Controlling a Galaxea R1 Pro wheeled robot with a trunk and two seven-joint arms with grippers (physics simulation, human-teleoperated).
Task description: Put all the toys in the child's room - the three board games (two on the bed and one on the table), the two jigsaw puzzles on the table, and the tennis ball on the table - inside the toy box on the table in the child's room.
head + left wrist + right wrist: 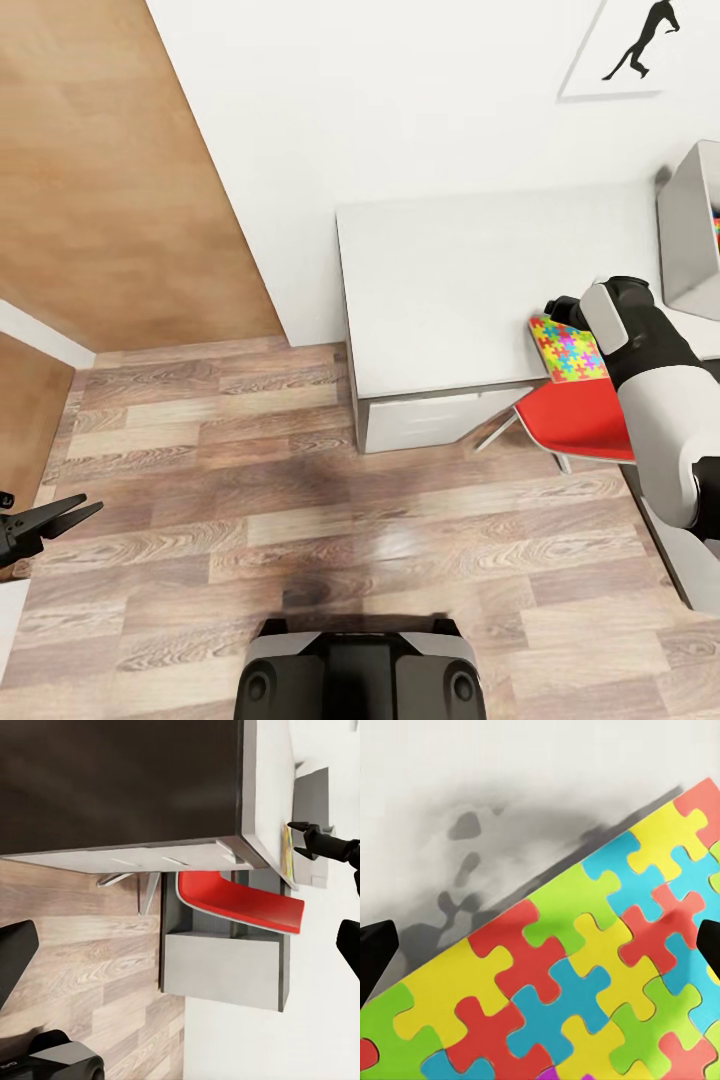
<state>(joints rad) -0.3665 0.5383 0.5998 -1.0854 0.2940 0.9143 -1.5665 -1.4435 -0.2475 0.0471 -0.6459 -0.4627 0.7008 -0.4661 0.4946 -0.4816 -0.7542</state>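
My right gripper (556,308) hangs just above the jigsaw puzzle (567,349), which lies at the table's (440,290) near edge, right of centre in the head view. In the wrist view its fingers (375,952) are spread wide, holding nothing, straddling the puzzle's (577,975) corner. The toy box (690,235) sits further right. My left gripper (55,520) idles open at lower left.

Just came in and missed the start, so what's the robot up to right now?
It is tidying toys at the table. Its right gripper hangs just above a jigsaw puzzle lying at the table's front edge, over a red chair; the right wrist view shows its open fingers on either side of the puzzle, nothing gripped yet. The toy box stands on the table to the right. The left gripper is open and empty over the floor.
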